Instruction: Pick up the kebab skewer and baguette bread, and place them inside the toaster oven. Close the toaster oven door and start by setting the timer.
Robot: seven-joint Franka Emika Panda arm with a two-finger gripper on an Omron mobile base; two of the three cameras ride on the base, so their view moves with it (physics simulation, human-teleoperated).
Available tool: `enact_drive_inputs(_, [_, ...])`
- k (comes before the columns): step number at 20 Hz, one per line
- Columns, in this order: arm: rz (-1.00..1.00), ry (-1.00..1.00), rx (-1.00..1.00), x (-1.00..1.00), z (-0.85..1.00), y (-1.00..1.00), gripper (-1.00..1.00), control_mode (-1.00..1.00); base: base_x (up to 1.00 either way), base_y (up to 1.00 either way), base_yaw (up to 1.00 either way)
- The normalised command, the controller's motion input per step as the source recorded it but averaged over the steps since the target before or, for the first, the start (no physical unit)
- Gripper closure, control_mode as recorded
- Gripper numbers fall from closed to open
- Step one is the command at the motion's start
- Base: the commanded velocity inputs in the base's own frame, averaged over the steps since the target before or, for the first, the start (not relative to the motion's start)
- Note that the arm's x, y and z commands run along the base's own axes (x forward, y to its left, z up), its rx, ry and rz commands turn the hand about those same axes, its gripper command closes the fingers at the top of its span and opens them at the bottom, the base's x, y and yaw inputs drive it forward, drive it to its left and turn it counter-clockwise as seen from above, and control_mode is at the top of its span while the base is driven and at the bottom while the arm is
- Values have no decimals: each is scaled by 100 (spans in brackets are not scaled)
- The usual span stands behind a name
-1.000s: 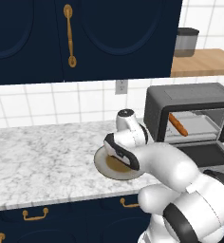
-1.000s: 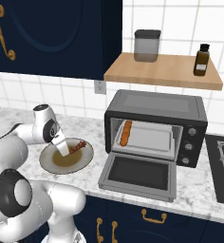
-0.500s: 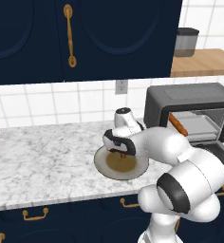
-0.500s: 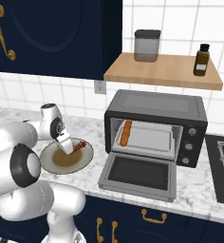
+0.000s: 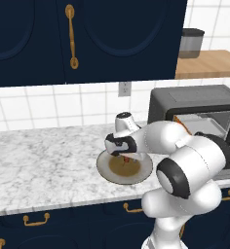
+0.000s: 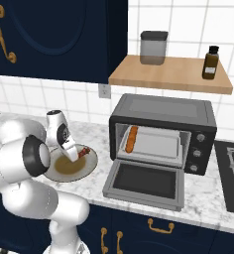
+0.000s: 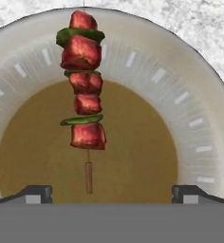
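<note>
Right base view shows the baguette bread (image 6: 132,139) already on the rack of the toaster oven (image 6: 163,134), door (image 6: 145,183) down. The kebab skewer (image 7: 84,78) lies on the plate (image 7: 190,95), upper centre of the hand view, under the spread, empty gripper (image 7: 111,192); skewer, door and timer (image 6: 200,137) remain.

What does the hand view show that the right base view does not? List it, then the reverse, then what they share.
Hand view alone: the green pepper slices between the red meat chunks of the kebab skewer, its bare wooden stick end, and the two dark fingers standing wide open.

Right base view alone: the slim orange-brown baguette bread on the rack of the boxy dark toaster oven, with the toaster oven door folded down.

Both: the skewer lying on the round beige plate on the marble counter.
</note>
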Motion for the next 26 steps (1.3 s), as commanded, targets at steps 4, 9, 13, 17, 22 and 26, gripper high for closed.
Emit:
enact_drive_inputs(4, [1,0,0,18,-28,0,-100,-100,0,0,0])
enact_drive_inputs(9, [2,0,0,13,-22,0,-100,-100,0,0,0])
enact_drive_inputs(13, [2,0,0,22,-6,0,-100,-100,0,0,0])
enact_drive_inputs(17, [3,0,0,16,-2,0,-100,-100,0,0,0])
enact_drive_inputs(22, [0,0,0,5,-20,1,-100,-100,0,0,0])
enact_drive_inputs(26, [0,0,0,6,-18,0,-100,-100,0,0,0])
